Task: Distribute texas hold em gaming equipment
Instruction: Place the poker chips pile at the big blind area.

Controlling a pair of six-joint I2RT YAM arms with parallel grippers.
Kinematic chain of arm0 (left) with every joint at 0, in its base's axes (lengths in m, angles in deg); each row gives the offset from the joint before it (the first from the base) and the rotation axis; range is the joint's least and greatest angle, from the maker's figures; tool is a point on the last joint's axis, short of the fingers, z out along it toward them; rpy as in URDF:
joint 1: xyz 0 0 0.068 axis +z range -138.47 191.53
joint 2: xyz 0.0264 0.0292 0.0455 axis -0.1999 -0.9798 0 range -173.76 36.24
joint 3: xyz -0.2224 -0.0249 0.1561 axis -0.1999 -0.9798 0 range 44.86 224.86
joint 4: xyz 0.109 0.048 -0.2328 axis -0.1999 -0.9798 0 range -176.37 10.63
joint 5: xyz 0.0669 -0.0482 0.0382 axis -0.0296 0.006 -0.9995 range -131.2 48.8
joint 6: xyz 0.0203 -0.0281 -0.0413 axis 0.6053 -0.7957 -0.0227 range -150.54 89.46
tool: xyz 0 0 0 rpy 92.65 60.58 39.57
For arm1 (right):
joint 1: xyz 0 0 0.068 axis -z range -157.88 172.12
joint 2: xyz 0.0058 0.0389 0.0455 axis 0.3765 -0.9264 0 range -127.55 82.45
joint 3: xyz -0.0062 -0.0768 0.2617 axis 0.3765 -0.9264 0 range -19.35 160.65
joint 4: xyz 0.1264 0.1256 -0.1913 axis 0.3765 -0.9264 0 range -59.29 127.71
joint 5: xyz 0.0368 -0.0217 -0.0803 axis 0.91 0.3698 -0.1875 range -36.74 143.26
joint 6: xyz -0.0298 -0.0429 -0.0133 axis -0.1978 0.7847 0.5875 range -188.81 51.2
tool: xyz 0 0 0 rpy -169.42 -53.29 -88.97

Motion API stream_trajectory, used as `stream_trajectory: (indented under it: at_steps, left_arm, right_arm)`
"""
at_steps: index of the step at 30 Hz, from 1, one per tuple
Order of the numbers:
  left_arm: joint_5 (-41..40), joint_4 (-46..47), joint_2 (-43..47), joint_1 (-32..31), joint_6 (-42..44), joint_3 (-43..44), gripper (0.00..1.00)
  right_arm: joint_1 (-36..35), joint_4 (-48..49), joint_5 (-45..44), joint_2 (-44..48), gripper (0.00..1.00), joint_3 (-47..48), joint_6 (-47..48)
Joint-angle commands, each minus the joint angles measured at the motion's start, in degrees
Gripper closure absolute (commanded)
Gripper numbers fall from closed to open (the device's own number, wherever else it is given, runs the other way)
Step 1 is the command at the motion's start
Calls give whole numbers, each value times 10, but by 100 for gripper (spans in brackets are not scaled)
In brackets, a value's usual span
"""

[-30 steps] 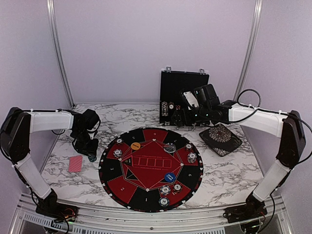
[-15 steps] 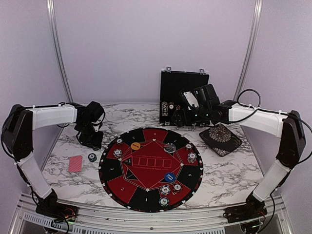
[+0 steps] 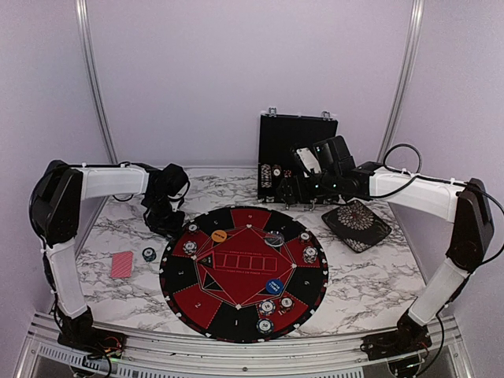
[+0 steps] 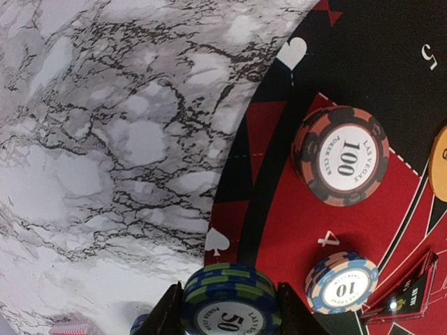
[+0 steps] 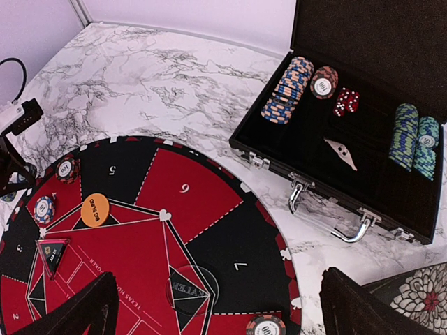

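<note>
Left gripper (image 4: pixel 229 310) has swung away from the red-backed card (image 3: pixel 122 264) to the round red-and-black mat (image 4: pixel 293 230), pinching a blue-green striped 50 poker chip (image 4: pixel 230 317) between its fingers. Right gripper (image 5: pixel 220 307) stays spread wide.

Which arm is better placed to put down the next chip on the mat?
Left. The left end effector is shut on a blue-green chip at the mat edge. The right end effector hangs open and empty near the case.

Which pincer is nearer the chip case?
Right: the right pincer hovers open in front of the case; left pincer is over the far-left edge of the mat, holding a chip.
</note>
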Motion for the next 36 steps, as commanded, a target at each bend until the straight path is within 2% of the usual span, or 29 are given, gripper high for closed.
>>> stream_trajectory:
  at_steps: [1,15,36]
  left_arm:
    - [6,-13,-23,-5,7,28,63]
    - [12,-9,-68,-6,8,63,63]
    - [16,1,-81,-9,7,66,62]
  right_arm:
    - [5,2,-7,19,2,17,5]
    - [5,3,-7,17,2,16,5]
    - [5,2,-7,11,2,18,6]
